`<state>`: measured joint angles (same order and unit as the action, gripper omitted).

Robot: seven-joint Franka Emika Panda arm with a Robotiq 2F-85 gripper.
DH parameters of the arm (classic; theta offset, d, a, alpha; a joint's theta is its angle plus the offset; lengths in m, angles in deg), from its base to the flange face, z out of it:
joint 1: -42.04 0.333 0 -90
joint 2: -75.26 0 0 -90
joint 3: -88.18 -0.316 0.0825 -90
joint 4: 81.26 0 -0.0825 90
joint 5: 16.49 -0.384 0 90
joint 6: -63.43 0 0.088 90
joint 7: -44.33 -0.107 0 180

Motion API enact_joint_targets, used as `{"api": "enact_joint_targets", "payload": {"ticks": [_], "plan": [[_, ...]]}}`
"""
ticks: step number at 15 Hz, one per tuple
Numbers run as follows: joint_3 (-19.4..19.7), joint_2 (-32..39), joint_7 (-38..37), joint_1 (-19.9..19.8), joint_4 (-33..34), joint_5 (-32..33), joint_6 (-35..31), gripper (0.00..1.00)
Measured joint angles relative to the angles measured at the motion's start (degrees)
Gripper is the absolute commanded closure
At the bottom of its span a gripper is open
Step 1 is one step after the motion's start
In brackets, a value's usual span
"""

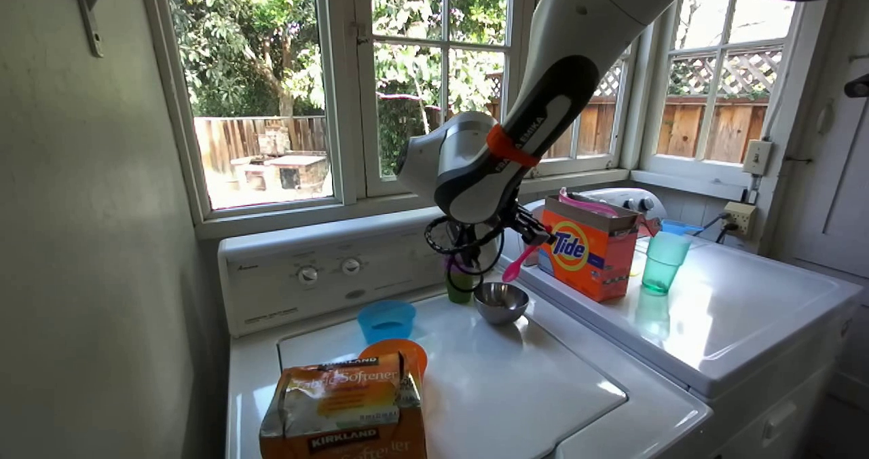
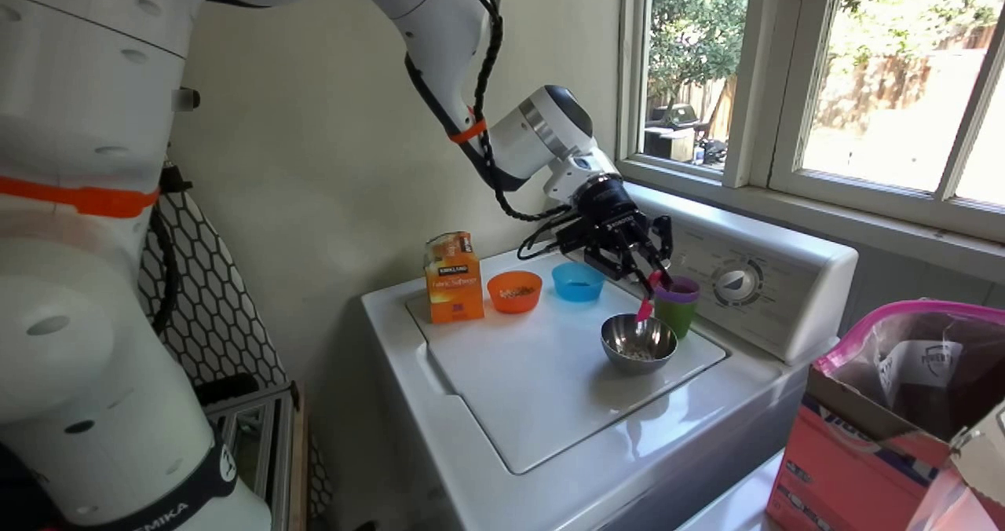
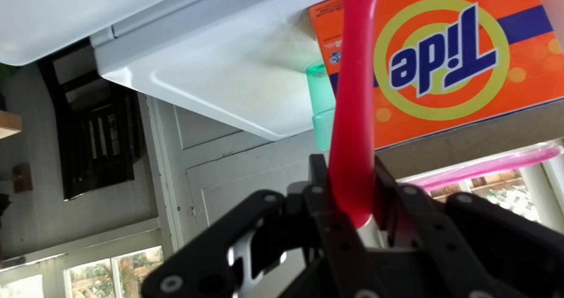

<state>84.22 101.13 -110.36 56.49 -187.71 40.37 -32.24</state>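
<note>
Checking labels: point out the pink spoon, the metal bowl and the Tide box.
Pink spoon (image 3: 355,99): wrist view, on the handle.
Metal bowl (image 1: 500,315): in an exterior view, outer wall below the rim.
Tide box (image 1: 585,254): in an exterior view, front panel.

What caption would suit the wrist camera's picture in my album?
A robot gripper holding a pink spoon, with a Tide box appearing upside down and a translucent green cup behind.

Spoon: plastic, smooth, satin. Bowl, at its six o'clock in an exterior view: metal, shiny. Appliance lid: smooth, glossy. Detergent box: printed cardboard, rim bare, matt. Tumbler, at the box's three o'clock in an exterior view: translucent plastic, glossy. Fingers: matt.
</note>
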Motion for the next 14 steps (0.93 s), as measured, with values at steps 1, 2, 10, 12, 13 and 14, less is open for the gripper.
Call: {"api": "enact_joint_targets", "payload": {"ticks": [1, 2, 10, 12, 13, 14], "plan": [[-0.2, 0.0, 0.3, -0.7, 0.1, -2.2, -0.4, 0.94], [-0.2, 0.0, 0.8, -1.6, 0.2, -4.5, -1.2, 0.94], [0.9, -0.3, 3.1, -7.1, 0.2, -21.1, -12.5, 0.94], [1.9, -0.8, 2.5, -7.2, 0.5, -23.5, -15.6, 0.94], [2.3, -1.0, 2.0, -7.2, 0.9, -24.1, -17.0, 0.94], [2.7, -1.2, 1.4, -7.0, 1.4, -24.2, -18.1, 0.94]]}}
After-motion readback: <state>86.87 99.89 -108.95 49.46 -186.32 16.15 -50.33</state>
